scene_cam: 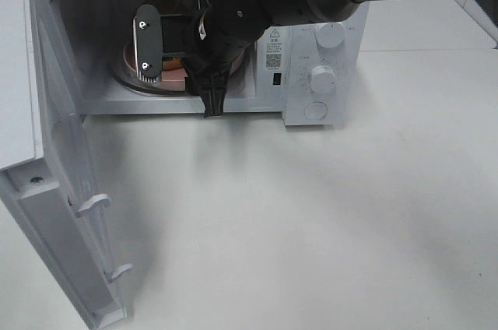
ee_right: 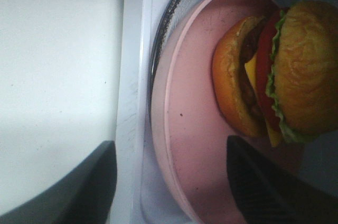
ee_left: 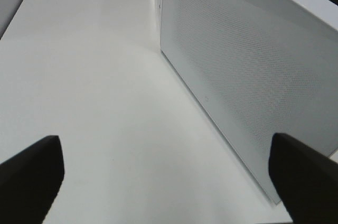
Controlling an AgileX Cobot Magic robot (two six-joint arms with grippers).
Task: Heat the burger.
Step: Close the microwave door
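White door (scene_cam: 54,190) hangs open at far left; my left gripper (ee_left: 165,150) sits just outside it, jaws spread wide and empty. Inside the microwave (scene_cam: 311,42), the pink plate (ee_right: 190,129) rests on the turntable (ee_right: 158,49), with the burger (ee_right: 280,71) on the plate's far side. My right gripper (ee_right: 170,147) is at the cavity mouth, jaws parted astride the plate's near rim and closed on nothing. The burger lies straight ahead of it, deeper in. I judge the door the next concern, and the left arm is nearer it.
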